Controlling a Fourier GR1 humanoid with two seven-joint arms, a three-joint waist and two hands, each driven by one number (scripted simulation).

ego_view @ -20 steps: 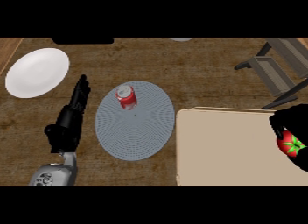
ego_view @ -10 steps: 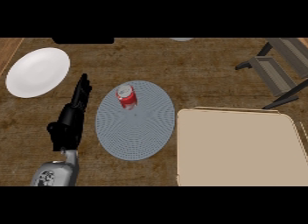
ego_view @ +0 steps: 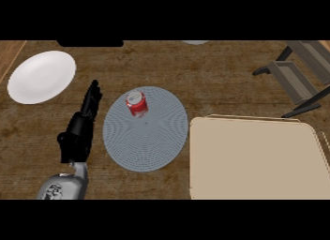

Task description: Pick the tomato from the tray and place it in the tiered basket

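The beige tray [ego_view: 258, 159] lies at the lower right with nothing showing on it. No tomato is visible in the head view. The dark tiered basket [ego_view: 303, 75] stands at the upper right, beyond the tray's far edge. My left hand [ego_view: 81, 126] rests open at the left of the grey mat, fingers straight and pointing away from me. My right hand does not show anywhere.
A round grey mat [ego_view: 147, 136] lies at the centre with a red can [ego_view: 137, 103] standing on its far part. A white plate [ego_view: 41, 76] sits at the upper left. The counter's wooden top surrounds them.
One second ago my right hand was over the tray's right edge, curled round the tomato. Both left the view by half a second ago. The left hand has moved slightly towards the mat.
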